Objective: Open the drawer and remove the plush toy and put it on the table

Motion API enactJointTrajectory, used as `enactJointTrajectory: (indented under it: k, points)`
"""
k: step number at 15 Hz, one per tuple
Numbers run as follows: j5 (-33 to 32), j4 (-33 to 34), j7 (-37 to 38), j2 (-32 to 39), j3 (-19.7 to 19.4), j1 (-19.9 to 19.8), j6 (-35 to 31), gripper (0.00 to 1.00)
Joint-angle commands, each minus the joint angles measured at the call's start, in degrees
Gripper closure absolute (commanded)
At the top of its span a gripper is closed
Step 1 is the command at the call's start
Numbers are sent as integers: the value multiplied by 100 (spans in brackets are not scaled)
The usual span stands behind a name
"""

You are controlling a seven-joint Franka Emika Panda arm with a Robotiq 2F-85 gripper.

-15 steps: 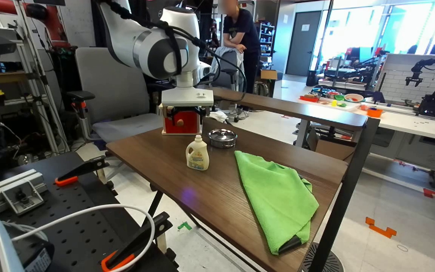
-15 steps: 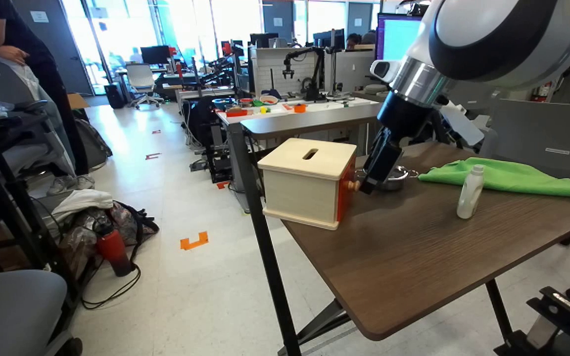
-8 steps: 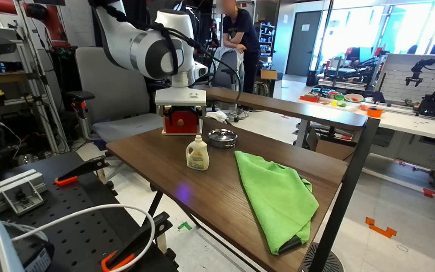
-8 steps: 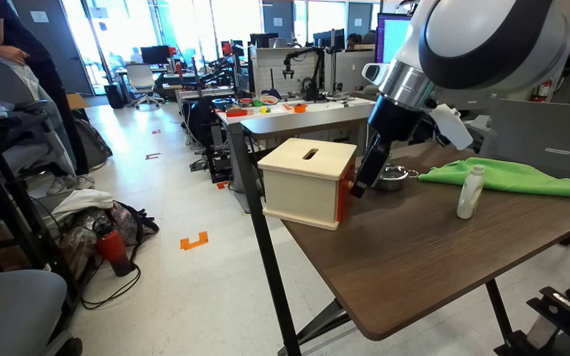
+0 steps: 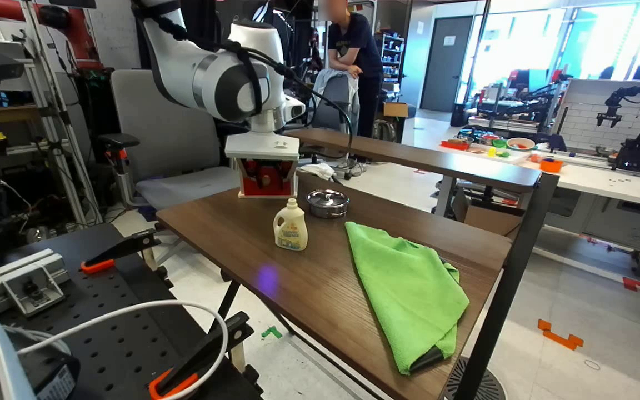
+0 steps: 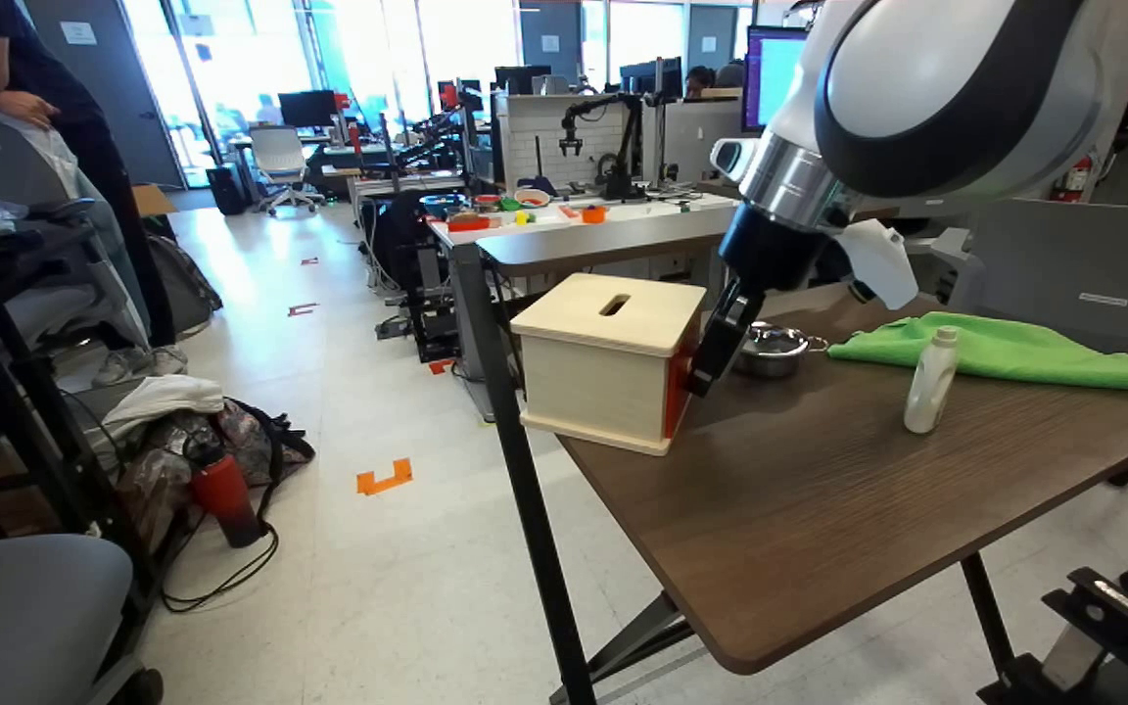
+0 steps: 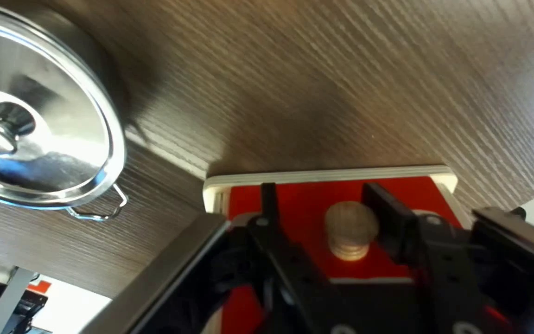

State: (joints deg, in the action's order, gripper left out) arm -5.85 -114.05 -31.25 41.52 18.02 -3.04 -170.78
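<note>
Straddling a round pale-wood knob (image 7: 351, 227), the black two-fingered claw (image 7: 320, 192) has its fingers apart — knob nearer one of them, contact cannot be told. Red-fronted drawer (image 7: 306, 218) sits closed in its pale wooden box (image 6: 593, 382) on the dark brown wood-grain table (image 6: 868, 499). Lidded round steel pot (image 5: 327, 204) — near the box.

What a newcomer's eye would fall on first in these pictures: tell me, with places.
A bright green cloth would likely catch the eye first, lying on the brown table. Next comes the bulky white robot arm, leaning over that table in an exterior view. In the wrist view, the open gripper straddles the round wooden knob on the red drawer front.
</note>
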Motion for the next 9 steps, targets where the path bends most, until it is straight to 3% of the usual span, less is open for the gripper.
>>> enactJointTrajectory:
  k: [1,3,5,9]
  points:
    - [-218,154,257,153,-52,88,-163,81]
    - [-270,162,301,157,-57,121,-186,96]
    - [-304,172,320,160,-57,118,-190,94]
    - [-375,29,364,97,-95,109,-193,100]
